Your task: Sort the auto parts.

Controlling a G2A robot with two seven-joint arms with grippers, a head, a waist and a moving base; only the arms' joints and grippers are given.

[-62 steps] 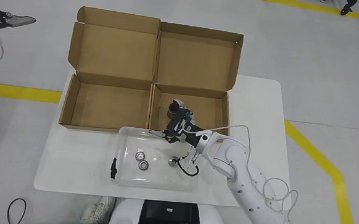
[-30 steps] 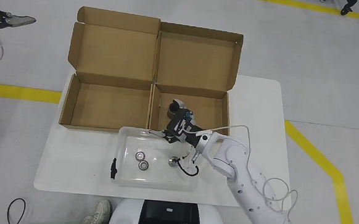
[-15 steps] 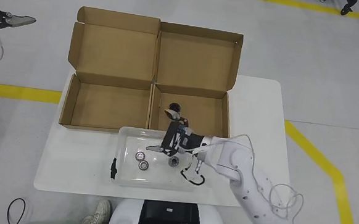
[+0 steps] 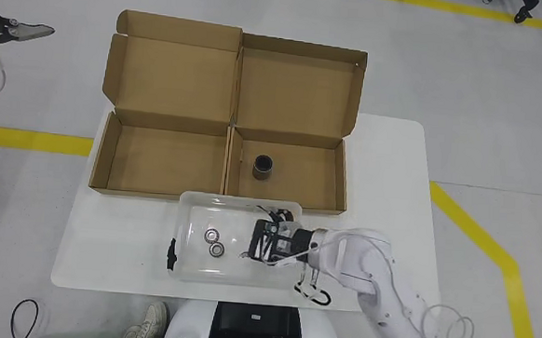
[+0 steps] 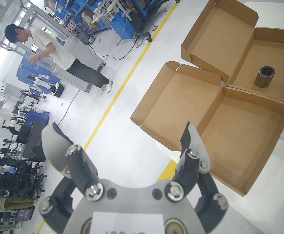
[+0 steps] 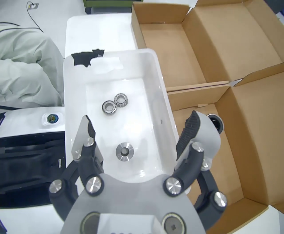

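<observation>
One gripper, the left gripper (image 5: 121,133), hangs at the far upper left of the top view, away from the table, its fingers spread with nothing between them. Next, in the upper middle, the left box (image 4: 160,159) and the right box (image 4: 308,176) stand open side by side, touching. Below them is the white tray (image 4: 198,211) with black tape (image 4: 170,253) on its left wall. On the tray floor, one bearing (image 4: 213,233) touches a second bearing (image 4: 217,250). Right of them, the right gripper (image 6: 139,126) is over the tray, released, its fingers wide apart. The cone-shaped disc (image 6: 124,151) lies flat under the gap between them, untouched. The dark sleeve (image 4: 264,168) stands upright in the right box, near its left wall.
</observation>
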